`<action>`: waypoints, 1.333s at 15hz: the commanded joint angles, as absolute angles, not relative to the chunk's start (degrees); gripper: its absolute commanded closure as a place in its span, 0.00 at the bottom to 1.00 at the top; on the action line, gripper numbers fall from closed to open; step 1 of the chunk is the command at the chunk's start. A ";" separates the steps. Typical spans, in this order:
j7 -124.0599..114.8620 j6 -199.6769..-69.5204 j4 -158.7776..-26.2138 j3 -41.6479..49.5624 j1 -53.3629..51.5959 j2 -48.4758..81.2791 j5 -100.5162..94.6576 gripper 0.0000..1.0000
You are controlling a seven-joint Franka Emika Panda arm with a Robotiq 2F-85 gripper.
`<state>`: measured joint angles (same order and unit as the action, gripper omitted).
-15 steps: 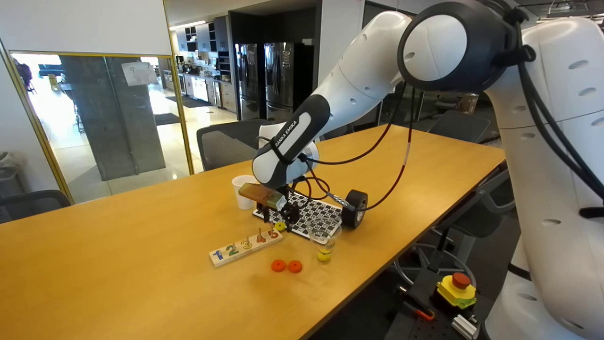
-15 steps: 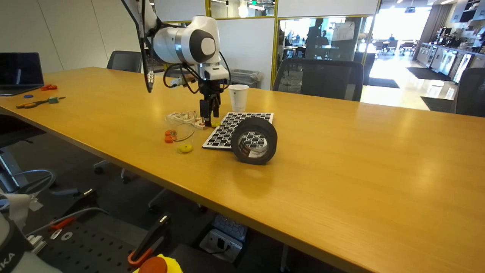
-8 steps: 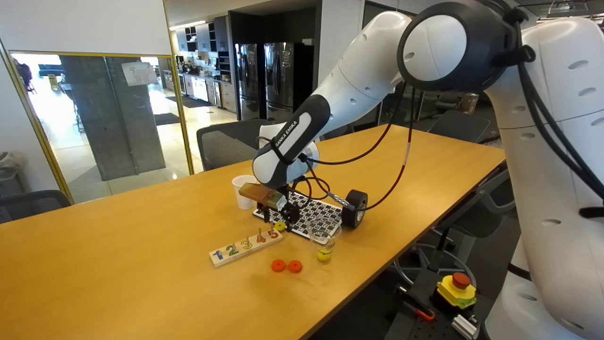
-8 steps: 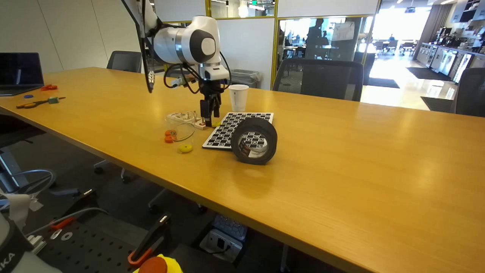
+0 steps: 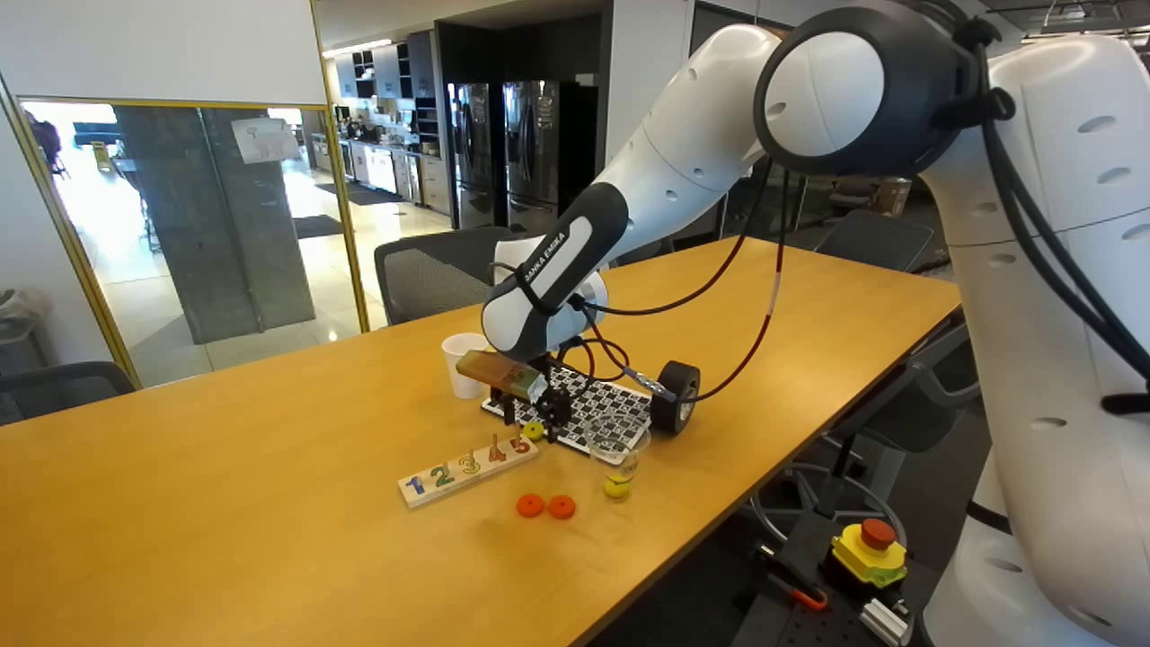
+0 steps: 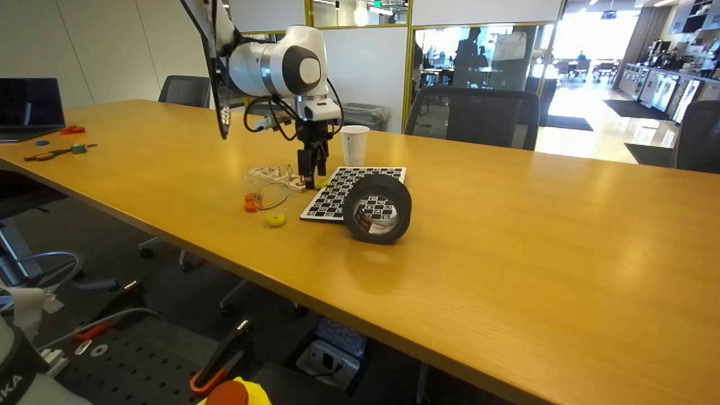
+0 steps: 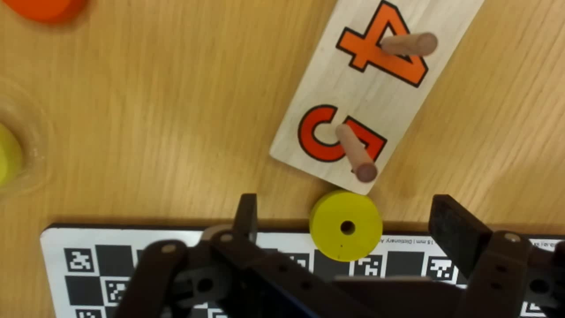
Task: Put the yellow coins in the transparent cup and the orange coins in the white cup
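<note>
Yellow coin (image 7: 9, 154) at wrist view's far left, inside transparent cup (image 7: 39, 141). Further right, second yellow coin (image 7: 346, 207) visually overlapping edge of checkered board (image 7: 282, 240), by corner of numbered peg strip (image 7: 371, 88). We judge it light, stiff, perhaps slippery; we would pinch opposite sides of its round rim. Gripper (image 7: 344, 212) spread wide, coin between fingers (image 7: 457, 234), seemingly centred, touching neither.

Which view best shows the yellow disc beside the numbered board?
The wrist view: the yellow disc appears largest and whole. Both exterior views show it small; in an exterior view, the end effector partly covers it.
</note>
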<state>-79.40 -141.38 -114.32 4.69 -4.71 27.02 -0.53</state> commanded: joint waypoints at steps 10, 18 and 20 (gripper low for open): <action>-77.79 -142.23 -113.70 5.54 -4.75 27.40 0.16 0.58; -79.99 -141.56 -115.72 6.76 -5.97 24.06 -1.32 0.83; -81.53 -141.24 -117.58 7.47 -6.70 21.07 -2.21 0.83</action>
